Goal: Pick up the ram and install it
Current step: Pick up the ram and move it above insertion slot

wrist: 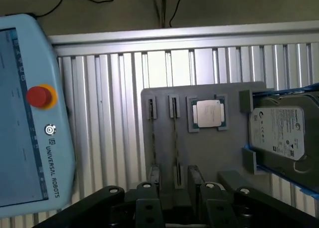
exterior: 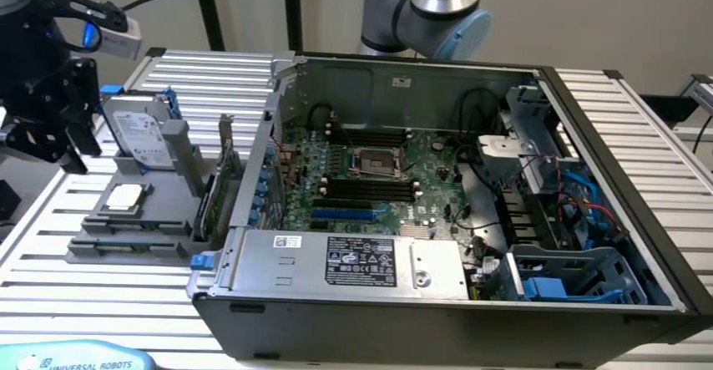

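Motherboard and open computer case fill mid-frame in the exterior view, with the gripper at upper left of the frame, above the gray holder. Both views show the ram – it stands on edge in a holder slot, beside the processor chip and hard drive, and a teach pendant lies nearby. The fingers appear partly open – they hold nothing, touch nothing and are poised near the ram's end.

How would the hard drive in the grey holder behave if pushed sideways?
Probably stiff and heavy for its size: the hard drive has a metal case. It stands on edge, so it may tip, though the blue bracket seems to restrain it.
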